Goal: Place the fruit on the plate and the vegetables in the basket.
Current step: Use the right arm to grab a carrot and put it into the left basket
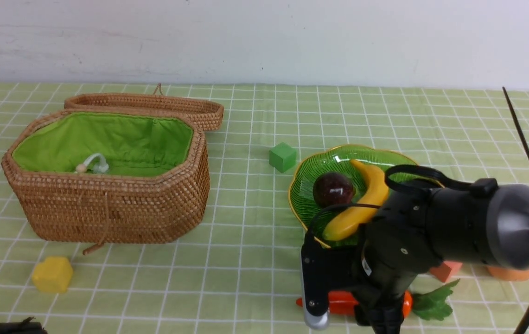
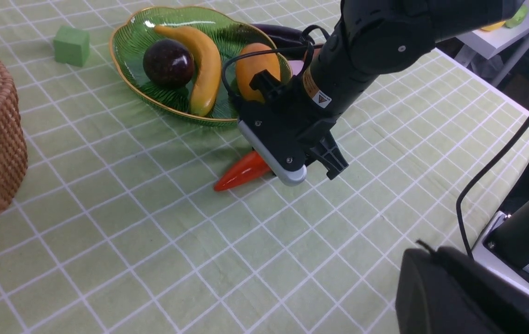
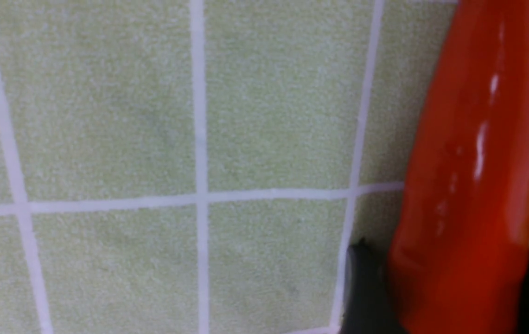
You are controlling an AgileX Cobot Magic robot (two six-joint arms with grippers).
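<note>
The right gripper (image 2: 313, 168) has its black jaws closed against both sides of the glossy orange toy carrot (image 3: 473, 162), which lies on the green checked cloth (image 3: 106, 116) near the ribbed green leaf-shaped plate (image 2: 176, 18). Only the left wrist view shows the orange-yellow oval mango (image 2: 255, 65) on that plate beside the long yellow banana (image 2: 204, 69) and round dark purple mangosteen (image 2: 168, 62), with the dark purple eggplant (image 2: 276, 33) behind. The front view shows the whole open brown wicker basket (image 1: 106, 204). The left gripper (image 2: 449, 292), a dark mass in its own wrist view, is closed.

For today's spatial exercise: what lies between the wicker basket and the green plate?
A small green block, nearer the plate than the basket, touching neither. The front view shows it.
</note>
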